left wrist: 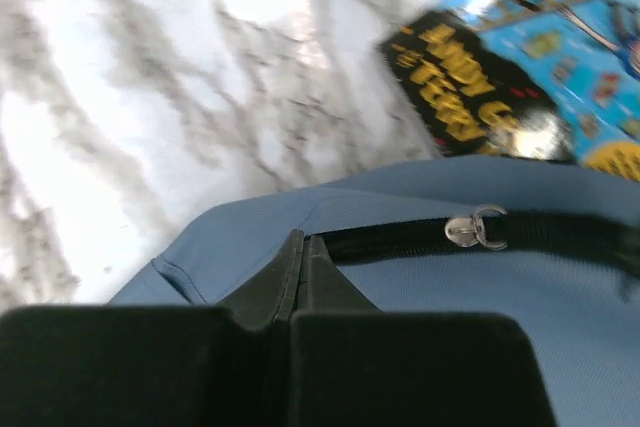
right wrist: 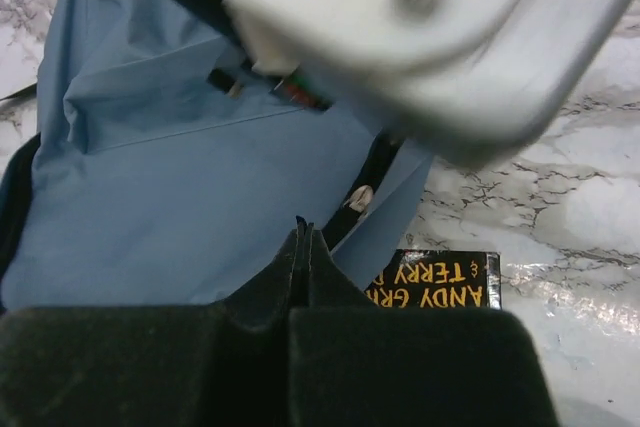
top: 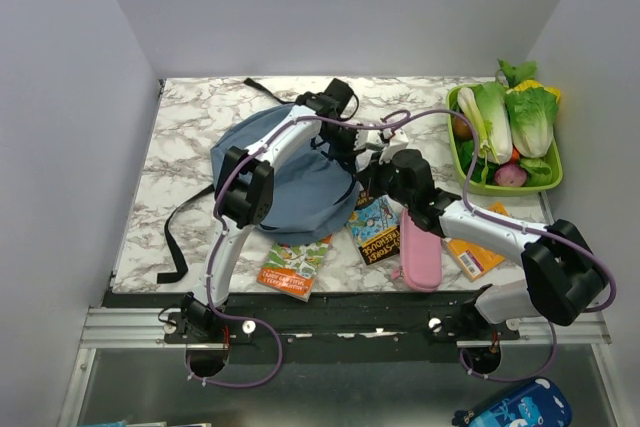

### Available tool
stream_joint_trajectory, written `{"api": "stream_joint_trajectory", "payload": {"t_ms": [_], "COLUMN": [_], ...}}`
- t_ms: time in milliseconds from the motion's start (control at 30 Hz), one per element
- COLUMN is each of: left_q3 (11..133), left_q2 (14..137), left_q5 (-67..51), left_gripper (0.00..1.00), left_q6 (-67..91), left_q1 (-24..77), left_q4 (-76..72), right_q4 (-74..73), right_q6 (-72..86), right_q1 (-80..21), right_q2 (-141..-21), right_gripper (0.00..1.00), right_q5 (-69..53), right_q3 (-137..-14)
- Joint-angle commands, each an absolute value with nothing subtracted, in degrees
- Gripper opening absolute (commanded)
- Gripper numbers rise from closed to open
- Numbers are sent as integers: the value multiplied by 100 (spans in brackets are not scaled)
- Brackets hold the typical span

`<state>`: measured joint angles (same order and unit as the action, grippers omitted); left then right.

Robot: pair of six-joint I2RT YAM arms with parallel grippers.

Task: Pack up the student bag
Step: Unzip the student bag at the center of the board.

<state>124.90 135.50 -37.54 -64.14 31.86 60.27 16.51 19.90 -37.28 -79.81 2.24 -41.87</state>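
Left gripper (left wrist: 303,247) fingers fill the wrist view's lower edge, jaws pinched together on student bag (top: 318,197) fabric at the zip's end, w/ metal pull (left wrist: 476,229) just beside. Right gripper (right wrist: 302,237) jaws likewise closed on the bag's edge, nr a black-topped book (right wrist: 435,285). Bag lies mid-table (top: 180,137); 2nd book (top: 295,267) at its near side, pink case (top: 420,252) further rt.
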Motion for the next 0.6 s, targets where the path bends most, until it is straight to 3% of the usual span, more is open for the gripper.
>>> {"api": "stream_joint_trajectory", "payload": {"t_ms": [0, 333, 500, 533, 567], "left_q3": [12498, 12560, 11982, 11832, 11691], "left_q2": [13544, 13579, 13229, 13132, 13035], "left_q5": [-3051, -1575, -2090, -2240, -2467], "left_gripper": [0, 0, 0, 0, 0], "left_q6": [-4494, -3033, -3146, -3181, -3225], "left_q1": [2867, 2444, 2312, 2303, 2311], "left_q4": [3835, 2910, 2865, 2839, 2795], "right_q4": [1863, 1793, 1574, 1486, 1477], "right_q6": [1951, 1899, 1864, 1724, 1653], "right_q1": [-3727, -3727, -3727, -3709, -3665], "right_q2": [-7805, -7813, -7962, -7989, -8059], "right_gripper": [1, 1, 1, 7, 20], "right_q5": [360, 203, 509, 684, 694], "right_q3": [-4201, -4350, -4526, -4613, -4693]}}
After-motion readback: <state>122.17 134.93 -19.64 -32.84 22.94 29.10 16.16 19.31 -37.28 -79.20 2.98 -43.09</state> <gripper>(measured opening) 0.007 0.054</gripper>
